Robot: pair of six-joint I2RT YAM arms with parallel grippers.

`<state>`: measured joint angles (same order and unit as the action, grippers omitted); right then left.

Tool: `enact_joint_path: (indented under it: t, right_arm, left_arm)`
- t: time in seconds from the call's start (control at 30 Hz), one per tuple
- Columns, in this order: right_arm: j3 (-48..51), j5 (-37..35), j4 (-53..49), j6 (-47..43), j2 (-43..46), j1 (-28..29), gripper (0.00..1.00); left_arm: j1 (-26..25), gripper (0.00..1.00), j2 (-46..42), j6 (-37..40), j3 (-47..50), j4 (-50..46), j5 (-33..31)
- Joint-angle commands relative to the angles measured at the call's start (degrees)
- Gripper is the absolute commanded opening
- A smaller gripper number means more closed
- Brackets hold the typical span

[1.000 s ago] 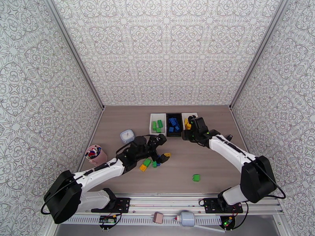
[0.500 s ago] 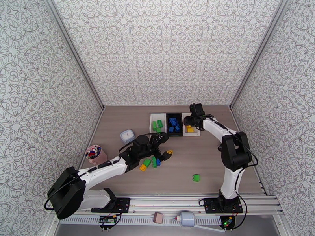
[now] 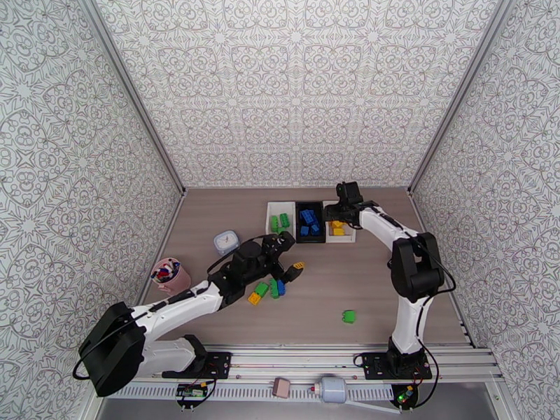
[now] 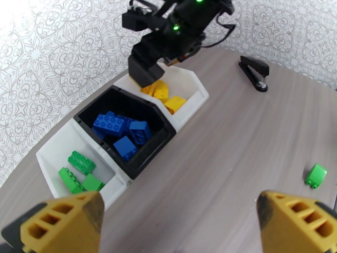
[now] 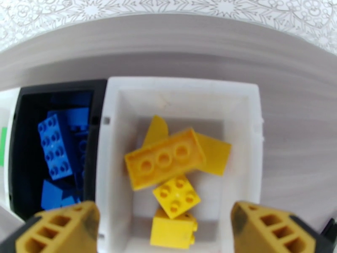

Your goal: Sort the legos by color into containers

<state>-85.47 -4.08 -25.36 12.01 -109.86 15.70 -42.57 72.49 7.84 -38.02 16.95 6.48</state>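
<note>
Nearby, a pink plastic cup (image 3: pixel 170 274) of colourful bits and a small round white-and-blue object (image 3: pixel 226 241) stand at the left of the brown tabletop (image 3: pixel 210 218). A black stapler (image 4: pixel 255 72) lies right of the bins. Loose green, blue and yellow studded bricks (image 3: pixel 269 288) cluster beside the left claw (image 4: pixel 177 201), which is spread wide and empty. One lone green brick (image 3: pixel 348 316) lies well apart. In the row, the left white bin (image 4: pixel 54 165) holds green bricks (image 4: pixel 82 163), the black middle bin (image 4: pixel 156 140) blue bricks (image 4: pixel 122 127), and the right white bin (image 4: pixel 196 93) yellow bricks (image 5: pixel 164 159). The right claw (image 5: pixel 166 220) hovers over it, wide and holding nothing.
</note>
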Motion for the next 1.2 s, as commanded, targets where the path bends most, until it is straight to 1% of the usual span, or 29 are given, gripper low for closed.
enact_joint_path:
  t: [0.0,0.1,0.17,0.23,0.37,0.43,0.57,0.77,0.83,1.0,1.17]
  right_arm:
    - [4.33,0.04,0.48,-0.76,5.88,0.36,0.88]
    - [9.33,0.31,1.95,-2.00,10.16,1.36,0.90]
    - [12.60,1.90,3.32,-3.54,12.88,1.84,0.91]
    - [15.33,3.74,3.99,-5.33,15.07,2.45,0.93]
    - [19.78,5.14,4.25,-10.01,20.07,4.69,0.96]
    - [21.81,6.59,4.99,-11.55,22.51,5.36,0.96]
    - [24.73,9.98,6.14,-13.21,26.27,6.24,0.96]
    - [25.01,10.50,5.86,-14.03,27.41,6.71,0.97]
    - [24.68,10.59,5.98,-13.99,27.24,6.75,0.97]
    - [24.41,12.12,6.60,-13.95,26.81,6.84,0.97]
    - [24.40,11.49,6.25,-13.62,26.56,6.88,0.97]
  left_arm:
    - [0.99,1.00,-2.09,-1.52,0.93,-2.00,-1.82]
    - [1.27,1.00,-3.78,-3.20,1.81,-3.97,-3.22]
    - [1.35,1.00,-4.90,-4.29,2.04,-6.53,-5.55]
    - [1.74,1.00,-5.91,-4.84,1.23,-11.36,-6.66]
    - [2.43,1.00,-7.80,-7.42,-1.82,-24.76,-8.77]
    - [2.78,1.00,-8.19,-9.61,-3.14,-30.12,-9.35]
    - [3.28,1.00,-7.62,-16.94,-5.70,-40.88,-10.73]
    - [4.26,0.98,-5.11,-22.52,-7.01,-51.04,-10.78]
    - [4.59,0.96,-3.45,-23.28,-7.47,-52.42,-10.81]
    - [4.78,0.89,1.45,-26.77,-7.51,-51.69,-8.69]
    - [4.86,0.82,6.07,-27.52,-7.86,-52.19,-7.52]
